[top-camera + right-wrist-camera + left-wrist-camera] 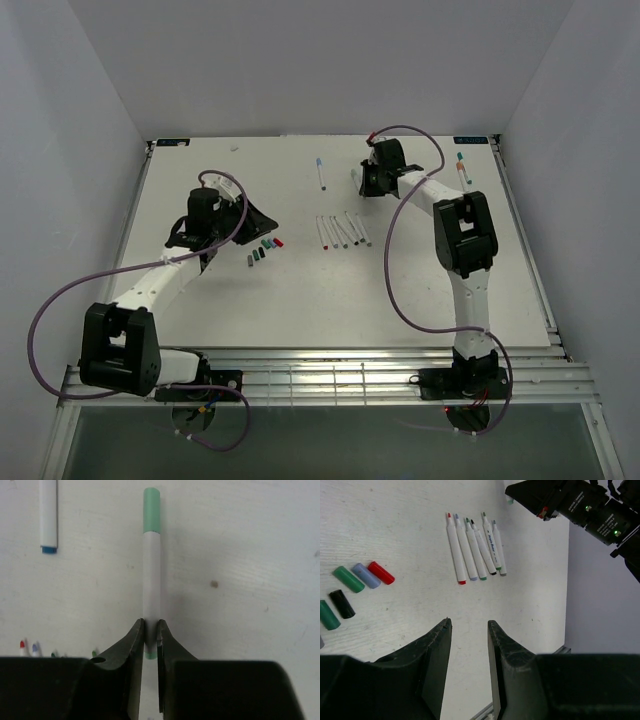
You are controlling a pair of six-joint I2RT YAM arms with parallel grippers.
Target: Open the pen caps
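Note:
Several loose pen caps [265, 247] lie in a row on the table; the left wrist view shows red [381, 572], pale blue [366, 575], green [348, 579], black [342, 603] and teal [328, 615] ones. Several uncapped white pens [475, 550] lie side by side at the centre [342, 232]. My left gripper [469, 624] is open and empty, hovering beside the caps [255, 220]. My right gripper [150, 625] is shut on the barrel of a white pen [151, 580] near its tail, at the far side of the table [362, 180]. Its light green cap [151, 510] is on.
A capped blue pen [321, 172] lies at the far centre, also in the right wrist view [48, 515]. Two more capped pens [462, 170] lie at the far right. The right arm [580, 507] shows at the top of the left wrist view.

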